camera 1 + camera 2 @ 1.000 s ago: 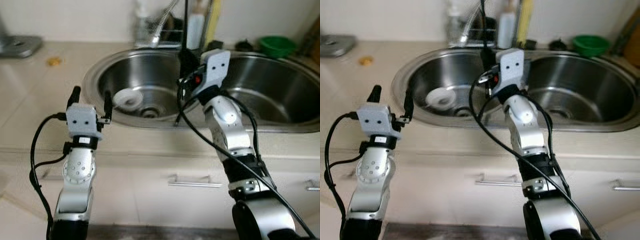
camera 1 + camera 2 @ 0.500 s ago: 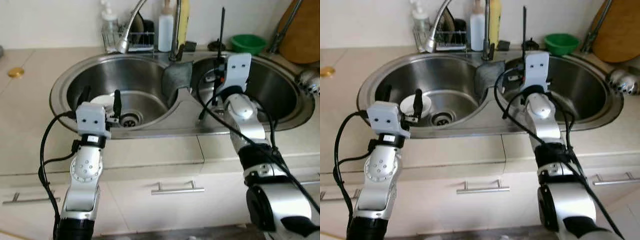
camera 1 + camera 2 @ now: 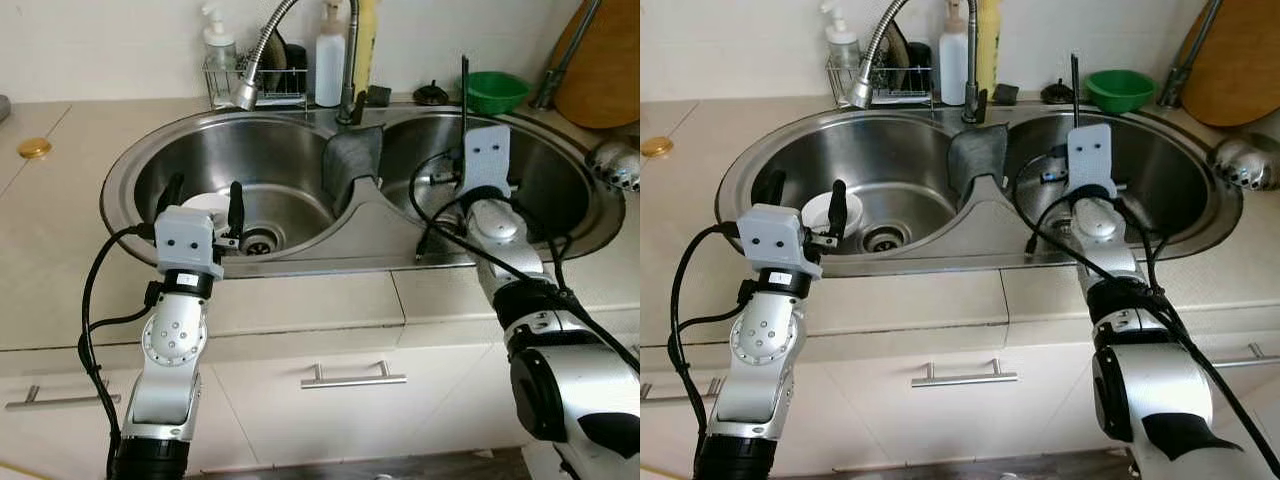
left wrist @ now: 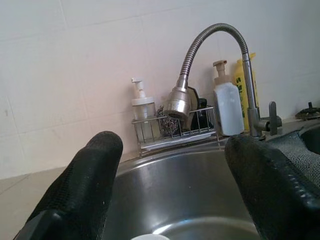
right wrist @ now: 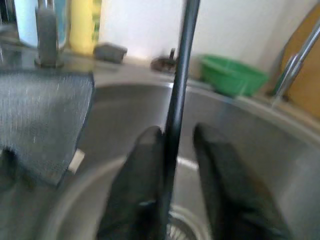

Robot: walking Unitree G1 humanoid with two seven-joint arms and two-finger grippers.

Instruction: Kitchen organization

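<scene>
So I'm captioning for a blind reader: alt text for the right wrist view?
The right gripper grips a thin black rod upright over a steel sink basin. A grey cloth drapes the divider, and a green bowl sits on the counter behind.

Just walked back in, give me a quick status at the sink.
Left gripper open above the white cup in the left basin. Right gripper shut on a thin black rod, over the right basin. Grey cloth draped across the divider.
</scene>
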